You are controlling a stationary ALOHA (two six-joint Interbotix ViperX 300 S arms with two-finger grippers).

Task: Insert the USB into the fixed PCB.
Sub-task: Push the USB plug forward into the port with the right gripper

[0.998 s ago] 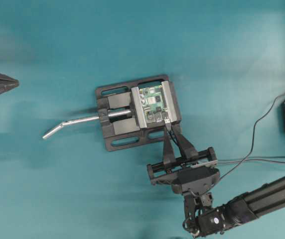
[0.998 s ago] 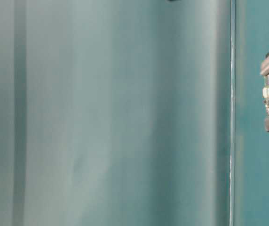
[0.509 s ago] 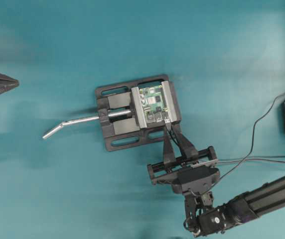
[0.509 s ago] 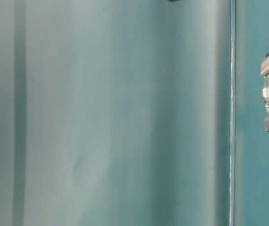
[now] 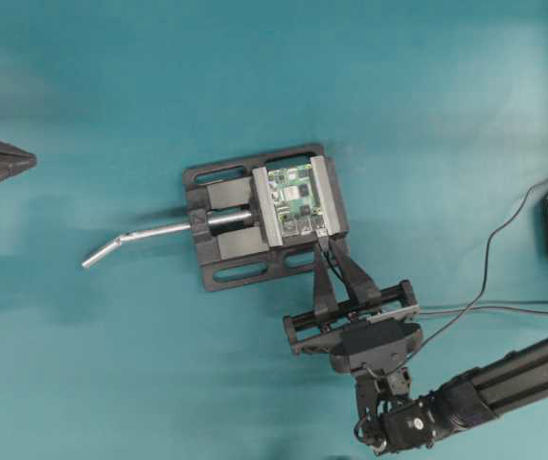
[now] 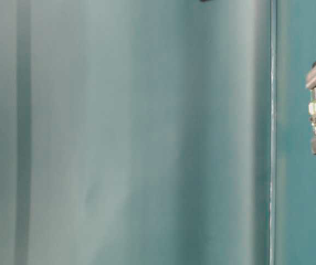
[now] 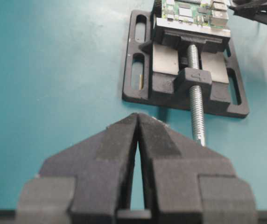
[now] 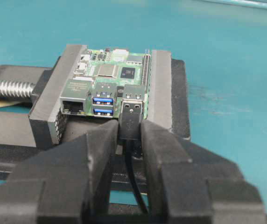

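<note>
1. The right gripper [image 8: 130, 135] pinches the USB [image 8: 131, 119] by its dark body, silver tip pointing forward past the fingertips.
2. That tip sits at the port boxes on the near edge of the fixed PCB [image 8: 117, 77]; whether it is in a port I cannot tell.
3. The PCB is clamped in the black vise [image 5: 231, 225].
4. The left gripper [image 7: 137, 123] is pressed together, empty, well apart from the vise.

Teal table, black tooling, green board

The fixed PCB [image 8: 117, 77] is green with blue-tongued silver ports and black chips; the USB [image 8: 131, 117] is silver-tipped on black cable. The vise [image 5: 226, 225] is black with grey jaws and a silver handle [image 5: 135, 239]; the table [image 5: 111, 86] is plain teal.
</note>
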